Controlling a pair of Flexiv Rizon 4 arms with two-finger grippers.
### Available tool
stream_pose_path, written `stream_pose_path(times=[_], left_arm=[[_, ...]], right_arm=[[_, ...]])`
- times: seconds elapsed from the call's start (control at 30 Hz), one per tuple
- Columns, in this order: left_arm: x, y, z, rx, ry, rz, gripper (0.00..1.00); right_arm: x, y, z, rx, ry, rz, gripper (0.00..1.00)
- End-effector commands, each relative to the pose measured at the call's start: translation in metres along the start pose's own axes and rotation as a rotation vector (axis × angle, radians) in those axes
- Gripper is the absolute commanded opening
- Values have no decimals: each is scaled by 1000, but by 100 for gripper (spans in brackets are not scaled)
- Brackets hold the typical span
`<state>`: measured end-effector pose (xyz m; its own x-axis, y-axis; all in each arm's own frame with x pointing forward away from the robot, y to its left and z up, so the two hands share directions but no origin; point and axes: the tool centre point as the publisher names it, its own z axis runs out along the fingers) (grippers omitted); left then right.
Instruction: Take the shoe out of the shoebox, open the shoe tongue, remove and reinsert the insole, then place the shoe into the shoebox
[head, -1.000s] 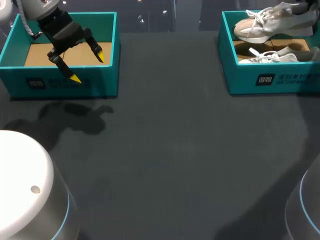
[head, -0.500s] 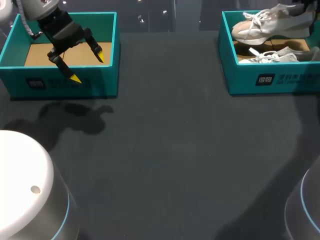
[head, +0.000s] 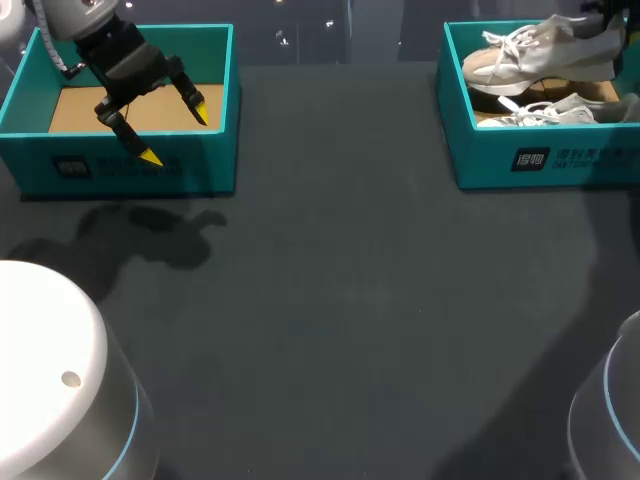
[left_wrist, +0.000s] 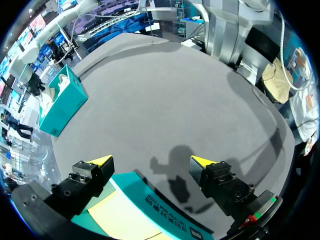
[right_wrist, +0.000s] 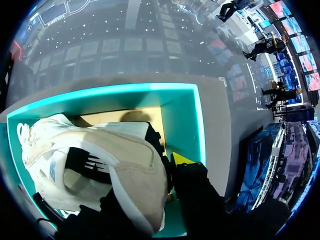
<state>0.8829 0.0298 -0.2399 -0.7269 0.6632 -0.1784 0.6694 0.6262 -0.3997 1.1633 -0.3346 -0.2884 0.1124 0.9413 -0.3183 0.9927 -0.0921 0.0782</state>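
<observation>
A pale beige and white shoe (head: 535, 55) hangs over the teal shoebox (head: 540, 160) at the table's far right. My right gripper (head: 608, 22) is shut on its heel at the view's edge. In the right wrist view the shoe (right_wrist: 100, 160) fills the space ahead of the right gripper (right_wrist: 162, 175), with one yellow fingertip (right_wrist: 181, 159) showing beside the heel and the other hidden. A second shoe (head: 555, 110) lies in the box. My left gripper (head: 175, 125) hovers open over another teal box (head: 130, 165) at the far left, nothing between its fingers (left_wrist: 102, 161).
The left box (left_wrist: 155, 202) holds only a cardboard floor (head: 90, 110). Dark tabletop (head: 340, 280) stretches between the two boxes. My arms' rounded white bases (head: 45, 370) stand at the near corners.
The held shoe has shifted slightly left over the box and sunk a little lower. The left arm has not moved.
</observation>
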Motion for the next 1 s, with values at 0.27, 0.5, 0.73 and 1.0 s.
stream_pose_path(times=[0.27, 0.5, 0.73, 1.0], left_arm=[[0, 0, 0, -2, 2, 0, 100], [0, 0, 0, -2, 2, 0, 100], [0, 0, 0, -2, 2, 0, 100], [0, 0, 0, -2, 2, 0, 100]], right_arm=[[3, 9, 12, 6, 15, -25, 0], [7, 8, 24, 23, 43, -27, 0], [12, 7, 30, 28, 52, -32, 0], [12, 4, 40, 30, 65, -35, 0]])
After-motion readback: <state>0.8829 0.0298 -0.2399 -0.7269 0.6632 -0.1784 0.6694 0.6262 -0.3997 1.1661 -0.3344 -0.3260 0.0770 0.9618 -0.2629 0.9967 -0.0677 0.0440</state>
